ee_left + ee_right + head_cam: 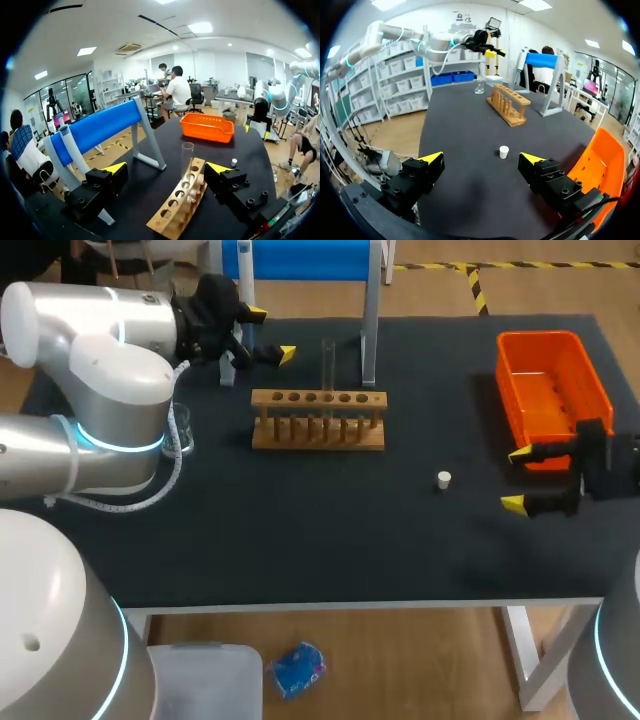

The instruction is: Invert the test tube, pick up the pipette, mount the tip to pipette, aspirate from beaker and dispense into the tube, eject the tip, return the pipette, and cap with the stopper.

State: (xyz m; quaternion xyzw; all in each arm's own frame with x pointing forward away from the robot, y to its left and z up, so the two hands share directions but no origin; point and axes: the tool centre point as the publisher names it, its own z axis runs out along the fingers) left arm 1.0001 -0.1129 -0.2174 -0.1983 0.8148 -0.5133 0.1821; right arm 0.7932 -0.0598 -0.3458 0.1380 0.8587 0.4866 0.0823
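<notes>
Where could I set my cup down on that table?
Bare: the front strip of the black table, nearer than the wooden test-tube rack and small white stopper. Crowded: behind the rack, and beside the orange plastic bin.

Your table point(330, 550): black top, white legs point(528, 655). Under and around the table you get a wood-look floor point(420, 665), with yellow-black tape point(474, 285) on it just past the table's far edge. Above the table, a white ceiling point(115, 20) with lit panel lights point(202, 27). Beyond the table, white walls point(220, 60).
</notes>
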